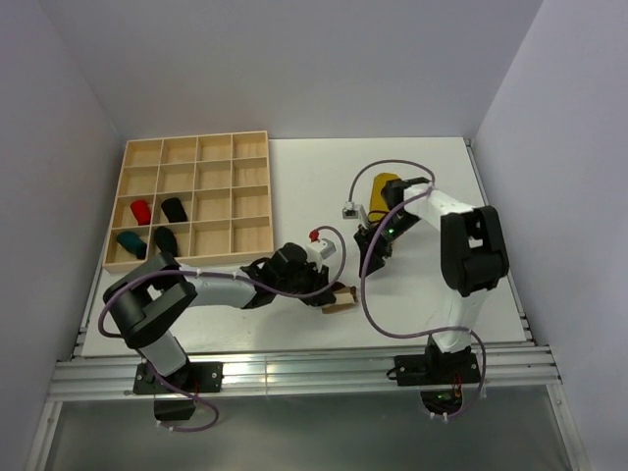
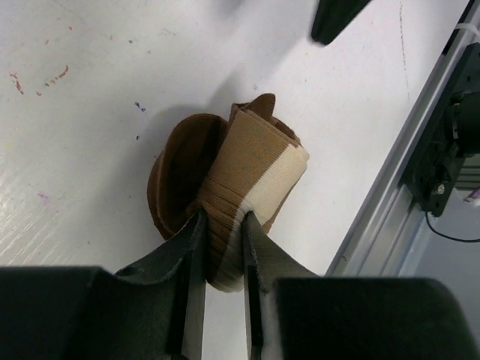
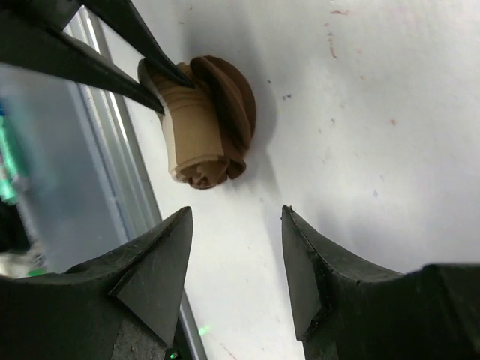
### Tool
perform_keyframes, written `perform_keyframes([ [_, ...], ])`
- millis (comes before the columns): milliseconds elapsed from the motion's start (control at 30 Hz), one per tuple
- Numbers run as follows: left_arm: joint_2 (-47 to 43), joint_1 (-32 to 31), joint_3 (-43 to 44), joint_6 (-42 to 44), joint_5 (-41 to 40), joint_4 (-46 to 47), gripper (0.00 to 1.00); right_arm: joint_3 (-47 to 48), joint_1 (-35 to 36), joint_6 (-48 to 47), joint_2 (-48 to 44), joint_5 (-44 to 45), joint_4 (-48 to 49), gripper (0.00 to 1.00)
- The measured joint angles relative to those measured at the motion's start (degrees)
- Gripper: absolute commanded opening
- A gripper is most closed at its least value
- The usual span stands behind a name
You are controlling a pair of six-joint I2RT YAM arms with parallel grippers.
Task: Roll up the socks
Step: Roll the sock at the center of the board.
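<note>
Your left fingers point(image 2: 187, 285) pinch the rolled brown-and-cream sock point(image 2: 259, 161) on the table point(image 2: 90, 120). Your right fingers point(image 3: 150, 262) hang spread apart nearby, gripping nothing.

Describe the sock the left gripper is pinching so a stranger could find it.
Look at the near edge of the white table, right of the wooden tray. The left gripper pinches a stubby roll: the only tan-and-brown sock.

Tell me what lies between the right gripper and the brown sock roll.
Only bare table separates right gripper from sock roll; right wrist view.
</note>
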Motion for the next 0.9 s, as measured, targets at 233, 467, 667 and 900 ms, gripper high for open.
perform_keyframes([
  [233, 2.1, 2.0, 2.6, -2.0, 4.5, -2.6, 0.0, -9.9, -2.1, 1.1, -13.6, 0.0, 8.2, 0.6],
  [467, 3.2, 2.5, 4.4, -3.1, 6.5, -4.8, 0.0, -16.6, -3.1, -0.9, -22.0, -0.9, 12.5, 0.64],
  [667, 4.0, 4.1, 5.1, -3.5, 9.8, -6.0, 0.0, -26.7, -2.5, -0.6, -34.8, 1.7, 20.3, 0.72],
  [900, 5.7, 5.5, 6.4, -4.9, 13.4, -6.8, 0.0, -35.6, 4.6, 1.0, -46.0, 8.0, 31.3, 0.76],
])
